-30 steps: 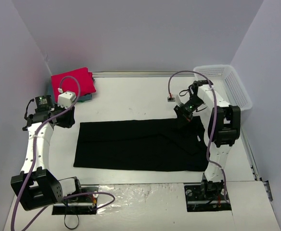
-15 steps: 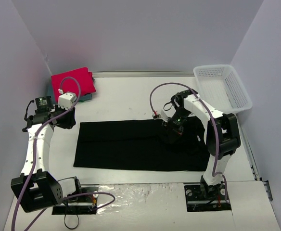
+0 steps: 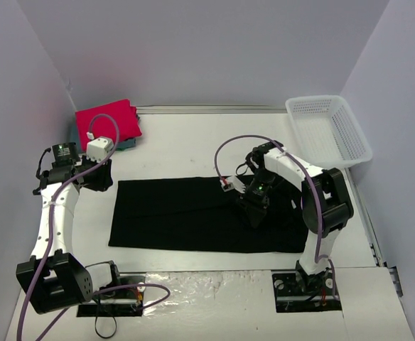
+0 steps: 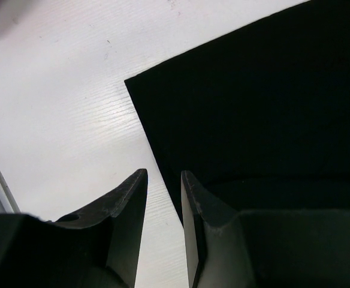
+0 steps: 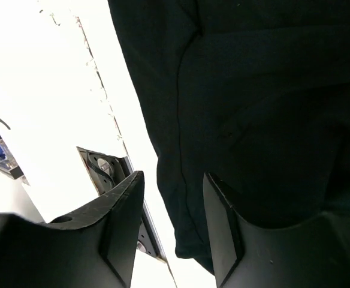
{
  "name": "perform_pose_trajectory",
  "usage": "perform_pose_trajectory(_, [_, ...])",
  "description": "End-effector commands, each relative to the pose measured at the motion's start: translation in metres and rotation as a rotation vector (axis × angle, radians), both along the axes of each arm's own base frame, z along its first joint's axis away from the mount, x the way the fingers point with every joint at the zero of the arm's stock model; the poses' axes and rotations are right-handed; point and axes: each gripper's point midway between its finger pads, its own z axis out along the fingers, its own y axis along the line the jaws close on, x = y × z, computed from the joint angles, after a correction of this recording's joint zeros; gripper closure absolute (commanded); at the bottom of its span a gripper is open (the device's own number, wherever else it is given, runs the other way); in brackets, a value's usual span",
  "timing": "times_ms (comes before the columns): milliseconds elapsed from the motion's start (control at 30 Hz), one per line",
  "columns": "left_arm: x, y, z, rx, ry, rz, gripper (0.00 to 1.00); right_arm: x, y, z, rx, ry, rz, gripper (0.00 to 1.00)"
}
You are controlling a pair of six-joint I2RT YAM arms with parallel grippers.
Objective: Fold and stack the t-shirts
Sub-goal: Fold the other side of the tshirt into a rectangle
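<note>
Black shirt point(image 3: 193, 213) spread flat across mid-table point(image 3: 193, 142), both grippers empty.
At the far-left corner the red-pink shirt point(image 3: 108, 121) lies folded on the teal shirt point(image 3: 127, 144), likely the stack to join. The left gripper point(image 4: 163, 174), jaws narrowly apart, hovers beside the black shirt's far-left corner, seemingly placed to pinch it; the right gripper point(image 5: 172, 177), jaws parted, hangs over its right part.

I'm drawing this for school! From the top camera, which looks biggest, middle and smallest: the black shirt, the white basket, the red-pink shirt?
1. black shirt, spread flat: biggest by far.
2. white basket: middle.
3. red-pink shirt, folded at the back left: smallest, only about half the size of the basket.
</note>
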Motion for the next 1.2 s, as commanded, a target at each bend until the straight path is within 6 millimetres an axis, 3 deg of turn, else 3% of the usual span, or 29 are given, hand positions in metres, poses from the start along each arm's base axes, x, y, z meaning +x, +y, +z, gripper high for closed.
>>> perform_pose_trajectory(0, [-0.002, -0.001, 0.011, -0.004, -0.031, -0.009, 0.71, -0.009, -0.006, 0.021, -0.007, -0.023, 0.008, 0.59])
perform_pose_trajectory(100, [-0.001, -0.001, 0.012, -0.006, -0.034, -0.009, 0.71, 0.002, -0.01, 0.031, -0.011, -0.088, -0.01, 0.59])
perform_pose_trajectory(233, [0.0, -0.002, 0.012, -0.008, -0.038, -0.013, 0.71, 0.032, -0.022, 0.049, 0.003, -0.19, -0.115, 0.64])
perform_pose_trajectory(367, [-0.001, -0.005, 0.01, -0.02, -0.035, -0.026, 0.71, 0.054, -0.05, 0.053, -0.042, -0.251, -0.214, 0.71])
perform_pose_trajectory(700, [-0.003, -0.012, 0.006, -0.051, -0.031, -0.054, 0.71, 0.07, -0.094, -0.001, -0.214, -0.235, -0.326, 0.88])
perform_pose_trajectory(933, [-0.004, -0.013, 0.006, -0.056, -0.033, -0.059, 0.71, 0.078, -0.103, -0.036, -0.241, -0.148, -0.358, 0.92])
perform_pose_trajectory(1167, [-0.003, -0.014, 0.005, -0.059, -0.03, -0.064, 0.71, 0.076, -0.102, -0.051, -0.251, -0.092, -0.364, 0.96])
